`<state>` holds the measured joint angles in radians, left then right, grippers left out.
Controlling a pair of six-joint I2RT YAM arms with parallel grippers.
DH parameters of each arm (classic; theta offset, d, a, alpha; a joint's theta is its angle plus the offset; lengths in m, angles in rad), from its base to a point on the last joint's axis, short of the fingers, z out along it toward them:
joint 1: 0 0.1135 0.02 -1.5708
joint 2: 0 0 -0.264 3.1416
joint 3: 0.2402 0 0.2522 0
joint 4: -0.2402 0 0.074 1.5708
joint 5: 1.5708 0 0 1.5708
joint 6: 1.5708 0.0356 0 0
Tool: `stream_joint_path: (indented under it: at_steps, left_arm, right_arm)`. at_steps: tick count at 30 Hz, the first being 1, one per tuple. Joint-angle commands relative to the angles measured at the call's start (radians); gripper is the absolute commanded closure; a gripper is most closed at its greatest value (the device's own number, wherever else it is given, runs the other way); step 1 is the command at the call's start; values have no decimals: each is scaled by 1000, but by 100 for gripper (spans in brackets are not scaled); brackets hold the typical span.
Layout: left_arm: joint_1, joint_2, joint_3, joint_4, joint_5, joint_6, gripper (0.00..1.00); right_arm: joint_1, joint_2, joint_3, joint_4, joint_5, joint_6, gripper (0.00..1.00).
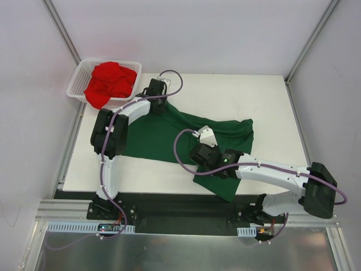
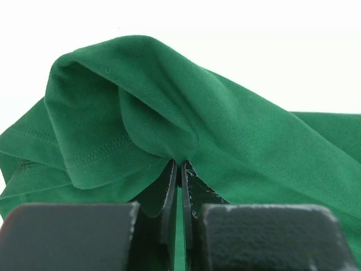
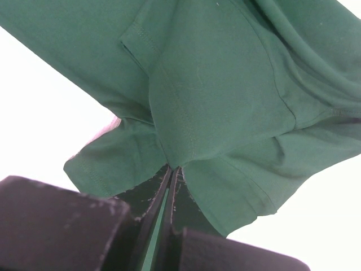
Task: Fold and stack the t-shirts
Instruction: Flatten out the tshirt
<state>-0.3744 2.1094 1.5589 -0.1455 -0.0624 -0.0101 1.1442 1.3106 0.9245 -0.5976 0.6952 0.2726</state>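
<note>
A dark green t-shirt [image 1: 169, 132] lies spread and creased across the middle of the white table [image 1: 259, 96]. My left gripper [image 1: 157, 104] is at its far left corner, shut on a fold of the green t-shirt [image 2: 169, 113], jaws pinched together on top of the cloth. My right gripper [image 1: 198, 156] is at the shirt's near edge, shut on the green t-shirt [image 3: 214, 90], which bunches at the fingertips. A red t-shirt [image 1: 110, 83] sits crumpled in a heap inside the white mesh basket [image 1: 78, 74] at the back left.
The basket overhangs the table's far left corner. Grey walls with metal posts close in the back and sides. The arm bases and a metal rail [image 1: 186, 217] run along the near edge. Bare table shows at the back right.
</note>
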Motion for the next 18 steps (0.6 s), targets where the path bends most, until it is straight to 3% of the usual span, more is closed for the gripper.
stream_joint_path:
  at_steps: [1,18]
  left_arm:
    - [-11,-31,0,12,18,22,100]
    - [-37,-169,155,-57,113,125,100]
  right_arm:
    - [8,-2,11,-22,21,13,99]
    - [8,15,14,-11,12,17,99]
